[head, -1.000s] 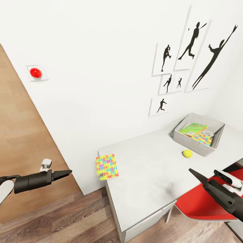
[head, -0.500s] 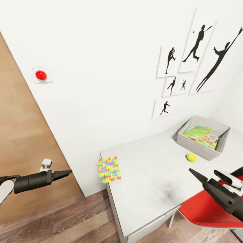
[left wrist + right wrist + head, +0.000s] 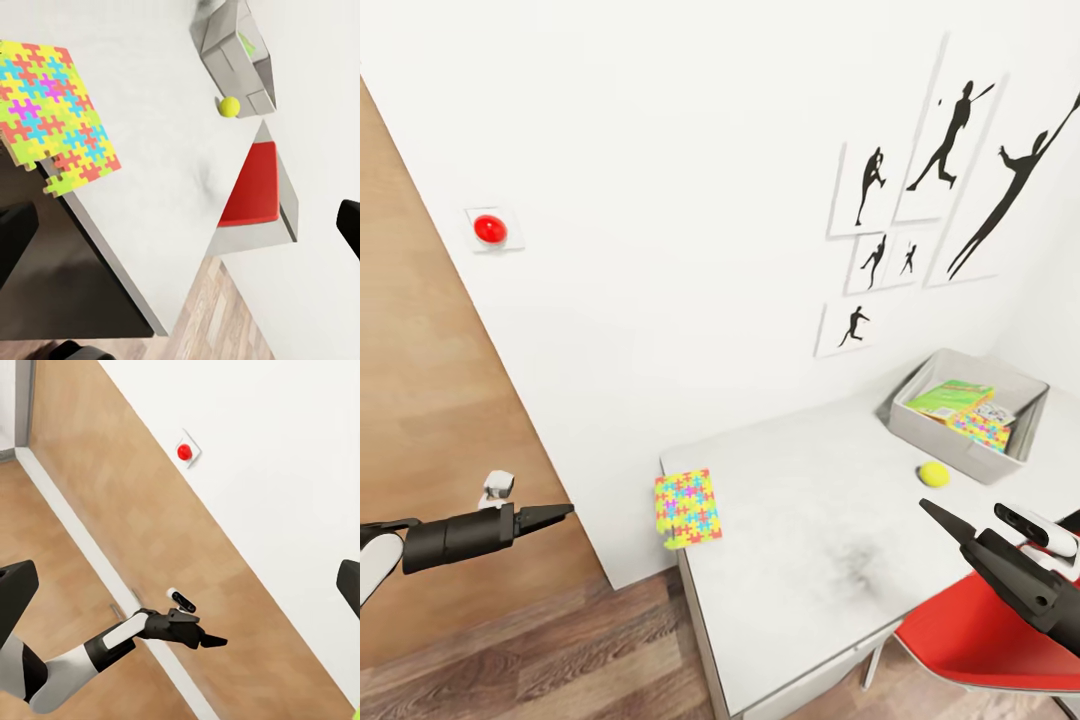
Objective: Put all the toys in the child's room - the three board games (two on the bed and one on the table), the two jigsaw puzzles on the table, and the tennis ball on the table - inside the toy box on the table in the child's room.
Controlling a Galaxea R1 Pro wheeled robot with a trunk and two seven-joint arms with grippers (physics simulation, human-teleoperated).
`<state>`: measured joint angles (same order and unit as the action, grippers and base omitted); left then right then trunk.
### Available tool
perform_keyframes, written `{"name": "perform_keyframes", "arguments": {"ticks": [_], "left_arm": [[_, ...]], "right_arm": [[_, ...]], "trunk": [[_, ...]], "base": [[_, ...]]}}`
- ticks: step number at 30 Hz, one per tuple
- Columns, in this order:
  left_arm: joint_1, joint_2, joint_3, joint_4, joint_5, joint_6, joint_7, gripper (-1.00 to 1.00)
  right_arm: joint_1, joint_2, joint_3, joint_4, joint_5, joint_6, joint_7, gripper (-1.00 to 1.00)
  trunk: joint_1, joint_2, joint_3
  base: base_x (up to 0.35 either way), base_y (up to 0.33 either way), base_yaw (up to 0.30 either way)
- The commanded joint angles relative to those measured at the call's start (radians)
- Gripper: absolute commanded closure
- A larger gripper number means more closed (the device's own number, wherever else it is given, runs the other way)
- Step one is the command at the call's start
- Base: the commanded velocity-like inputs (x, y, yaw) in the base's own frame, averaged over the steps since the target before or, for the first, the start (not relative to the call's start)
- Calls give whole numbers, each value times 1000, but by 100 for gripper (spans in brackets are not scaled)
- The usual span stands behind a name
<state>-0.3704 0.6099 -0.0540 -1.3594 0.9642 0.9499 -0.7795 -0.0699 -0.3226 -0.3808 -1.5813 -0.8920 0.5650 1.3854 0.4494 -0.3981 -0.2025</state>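
Desk (image 3: 810, 520) with a light grey top is seen in the head view against the white wall. A jigsaw puzzle (image 3: 688, 508) overhangs its left edge by the far-left corner. The tennis ball (image 3: 933, 474) lies just beside the toy box (image 3: 920, 420), which stands at the far end. Inside the box a green board game (image 3: 950, 398) and a second jigsaw (image 3: 985, 428) are partly hidden by the wall of the box. The left gripper (image 3: 550, 515) is held out over the floor, the right gripper (image 3: 940, 518) over a red chair (image 3: 980, 630); both are open, holding nothing.

From the left wrist, the overhanging puzzle (image 3: 49, 112), the ball (image 3: 229, 106), the box (image 3: 225, 45) and the chair seat (image 3: 259, 187) are shown; only dark finger edges are caught at the borders, set wide apart.

From the right wrist, the left arm's gripper (image 3: 206, 639) is seen before a wooden door (image 3: 112, 510), tips apart, beneath a red wall button (image 3: 184, 451).
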Motion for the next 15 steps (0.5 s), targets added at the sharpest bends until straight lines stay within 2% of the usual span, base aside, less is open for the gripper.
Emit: {"name": "perform_keyframes", "arguments": {"ticks": [1, 3, 7, 15], "left_arm": [[-1, 1, -1, 0, 2, 5, -1, -100], [-1, 1, -1, 0, 2, 5, -1, -100], [-1, 1, -2, 0, 3, 6, -1, -100], [-1, -2, -2, 2, 3, 8, 0, -100]], "right_arm": [[-1, -1, -1, 0, -4, 10, 1, -100], [-1, -1, -1, 0, -4, 11, 1, -100], [-1, -1, -1, 0, -4, 12, 1, -100], [-1, 0, 0, 0, -4, 12, 1, -100]], "trunk": [[1, -2, 0], [1, -2, 3], [16, -30, -4], [47, -86, -24]], "base": [[1, 0, 71], [1, 0, 71], [0, 0, 46], [0, 0, 9]]}}
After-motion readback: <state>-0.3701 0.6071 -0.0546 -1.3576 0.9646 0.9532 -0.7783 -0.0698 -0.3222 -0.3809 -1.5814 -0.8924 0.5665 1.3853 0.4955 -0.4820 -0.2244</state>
